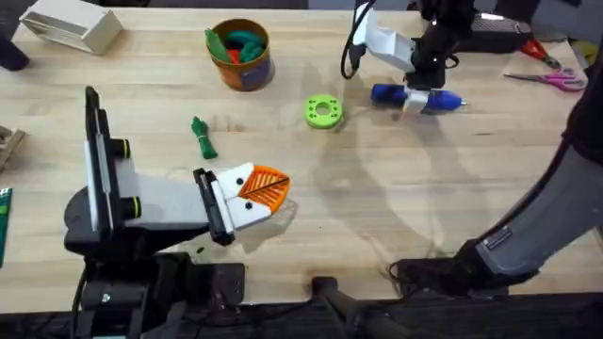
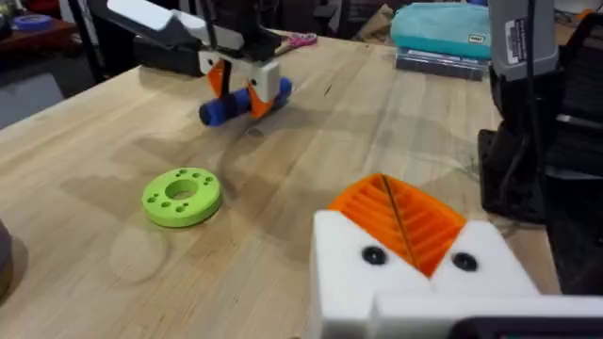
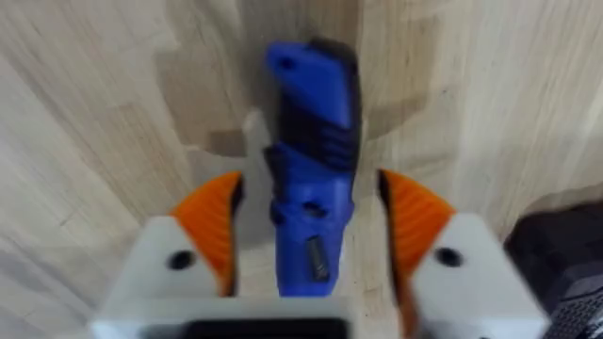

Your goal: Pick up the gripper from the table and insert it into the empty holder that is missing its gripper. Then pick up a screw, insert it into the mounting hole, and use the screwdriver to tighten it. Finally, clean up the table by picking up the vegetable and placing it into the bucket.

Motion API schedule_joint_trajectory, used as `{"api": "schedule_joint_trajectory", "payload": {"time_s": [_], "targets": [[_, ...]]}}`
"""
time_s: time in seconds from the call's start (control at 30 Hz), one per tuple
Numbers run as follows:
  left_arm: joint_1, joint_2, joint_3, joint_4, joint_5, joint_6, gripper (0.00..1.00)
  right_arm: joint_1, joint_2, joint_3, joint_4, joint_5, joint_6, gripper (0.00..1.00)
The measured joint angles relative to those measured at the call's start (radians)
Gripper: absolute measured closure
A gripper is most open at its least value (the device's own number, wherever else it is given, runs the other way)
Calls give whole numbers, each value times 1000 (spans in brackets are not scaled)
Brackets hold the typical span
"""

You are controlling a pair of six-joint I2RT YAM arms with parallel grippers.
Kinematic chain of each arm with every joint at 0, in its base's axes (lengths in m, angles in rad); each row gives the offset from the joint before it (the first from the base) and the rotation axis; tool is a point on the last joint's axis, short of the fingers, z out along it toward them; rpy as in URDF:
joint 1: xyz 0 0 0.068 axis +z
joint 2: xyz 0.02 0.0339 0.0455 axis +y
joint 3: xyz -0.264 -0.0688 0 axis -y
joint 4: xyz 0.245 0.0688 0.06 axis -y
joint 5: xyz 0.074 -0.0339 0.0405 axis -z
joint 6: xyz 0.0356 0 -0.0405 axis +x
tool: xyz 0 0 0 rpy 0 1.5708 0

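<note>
The blue screwdriver (image 1: 384,92) (image 3: 311,85) lies on the table at the far right. My right gripper (image 1: 415,100) (image 3: 311,193) is down over it, open, with one orange pad on each side and a gap to both. The left wrist view shows that gripper (image 2: 247,87) over the screwdriver (image 2: 215,111) too. My left gripper (image 1: 261,191) (image 2: 396,221) rests low near the front, shut, and both white finger bases (image 2: 344,273) carry orange ribbed pads pressed together. The dark green vegetable (image 1: 203,137) lies on the wood behind it. The orange bucket (image 1: 247,71) stands at the back. A loose screw is out of view.
A bright green ring (image 1: 323,111) (image 2: 182,196) lies between the two grippers. A white box (image 1: 71,25) sits at the back left and scissors (image 1: 548,80) at the far right edge. The bucket holds green toy items. Bare wood spreads across the middle and front right.
</note>
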Motion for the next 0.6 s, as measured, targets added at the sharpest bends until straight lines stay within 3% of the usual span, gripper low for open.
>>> {"api": "schedule_joint_trajectory", "payload": {"time_s": [0.07, 0.4, 0.43, 0.53, 0.57, 0.6], "targets": [[0, 0, 0, 0, 0, 0, 996, 0, 0, 0, -1, 5, -4, 57], [0, 0, 0, 0, 0, 0, 996, 12, -15, 0, -2, -19, 104, 24], [0, 0, 0, 0, 0, 3, 590, 30, -58, 0, -2, -61, 187, 24], [0, 0, 0, 0, -1, 2, 128, 48, -124, 0, -2, -92, 299, 26], [0, 0, 0, 0, 0, -3, 130, 53, -150, 0, -2, -102, 342, 25], [0, 0, 0, 1, -3, 4, 203, 55, -169, 0, -2, -108, 380, 25]]}}
